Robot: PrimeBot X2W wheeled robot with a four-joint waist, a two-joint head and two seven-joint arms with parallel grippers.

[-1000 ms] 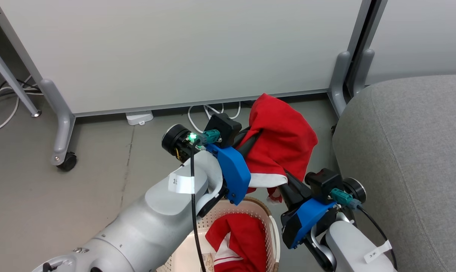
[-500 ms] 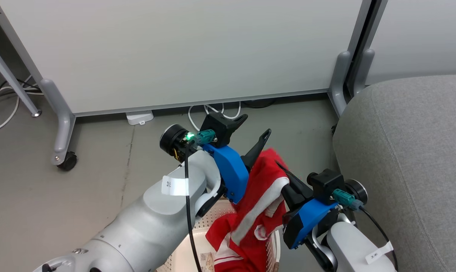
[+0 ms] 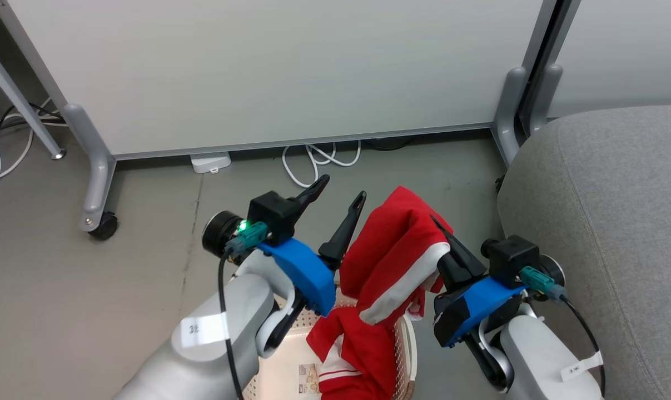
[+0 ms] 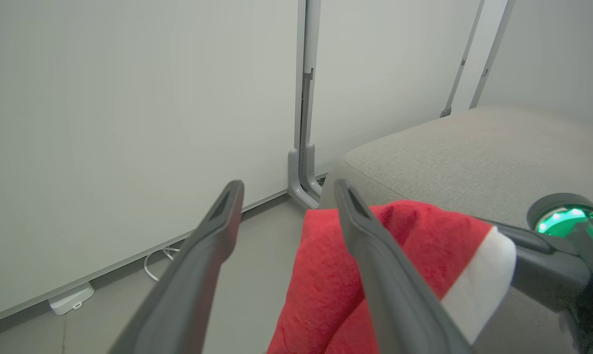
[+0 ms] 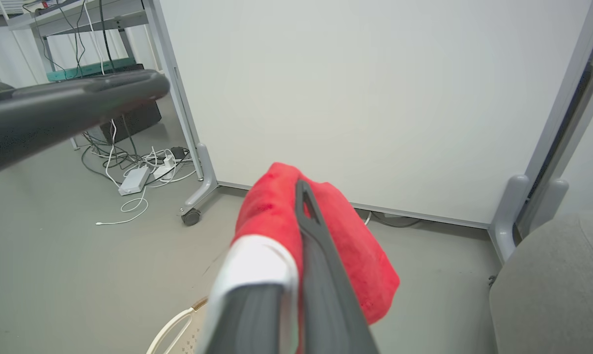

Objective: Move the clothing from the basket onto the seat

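Lifted garment (image 3: 393, 250): red with a white band, raised above the far rim of the basket (image 3: 279, 369). Its loose end hangs down toward the basket's inside.
Second garment (image 3: 357, 344): lies in the basket against its right wall, directly under the hanging end. Whether the two touch cannot be told.
Right tool (image 3: 436, 225): clamped on the lifted garment near the white band, above the basket's right rim, with cloth wrapped over one finger.
Left tool (image 3: 342, 187): fingers apart and holding nothing, above the basket's far-left rim, just beside the lifted garment.
Seat (image 3: 602, 211): right of the basket, apart from the cloth, with nothing red on it yet.
Risk, single hold: one tool bears all the cloth and most of it hangs free. A quick swing toward the seat would likely pull the fold out of the clamp and drop it on the floor (image 3: 163, 289) right of the basket.
Risk, snagging: if carried sideways before it is lifted clear, the hanging end may catch the basket's rim or drag the second garment. The basket looks light and could tip or shift.
Risk, hooking: the nearer finger of the open left tool stands close to the cloth. A move of the right tool across it could catch the cloth.
Risk, short placement: the seat's edge nearest the basket is rounded. Cloth let go there would probably slide off to the floor, so the release belongs farther from the basket, well onto the cushion.
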